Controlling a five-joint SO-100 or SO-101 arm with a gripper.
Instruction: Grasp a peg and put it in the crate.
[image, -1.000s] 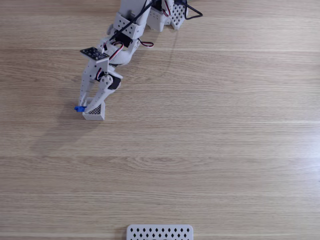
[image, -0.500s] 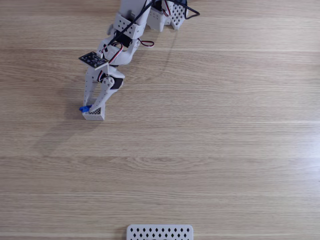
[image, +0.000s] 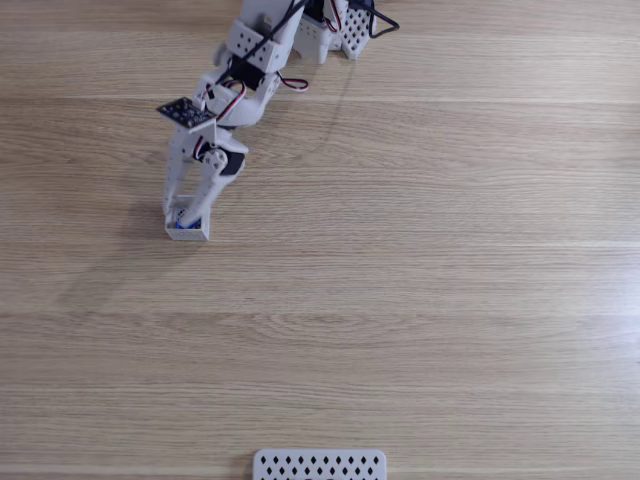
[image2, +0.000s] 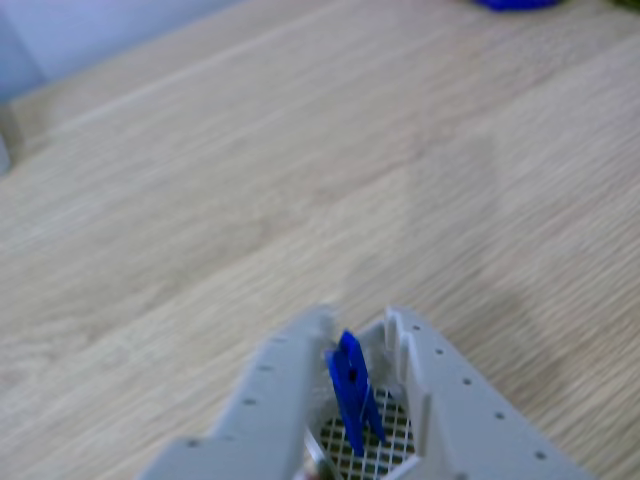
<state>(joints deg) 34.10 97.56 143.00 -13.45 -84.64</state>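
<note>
In the fixed view my gripper (image: 186, 214) reaches down at the left of the table, its tips over the small white crate (image: 188, 234). A speck of the blue peg (image: 191, 222) shows between the fingers, inside the crate's outline. In the other view the blue peg (image2: 351, 390) stands almost upright between my two grey fingers, and my gripper (image2: 357, 322) is partly open around it. The peg's lower end shows against the crate's dark mesh floor (image2: 396, 441). Whether it touches the mesh is not clear.
A wide flat white perforated tray (image: 319, 465) lies at the bottom edge of the fixed view. The arm's base (image: 325, 28) sits at the top. Bare wooden tabletop spreads to the right and below the crate. A blurred blue object (image2: 515, 4) lies at the far edge.
The gripper has shifted slightly right, carrying the peg from beside the crate's left wall to the crate's inside. The crate has stayed in place.
</note>
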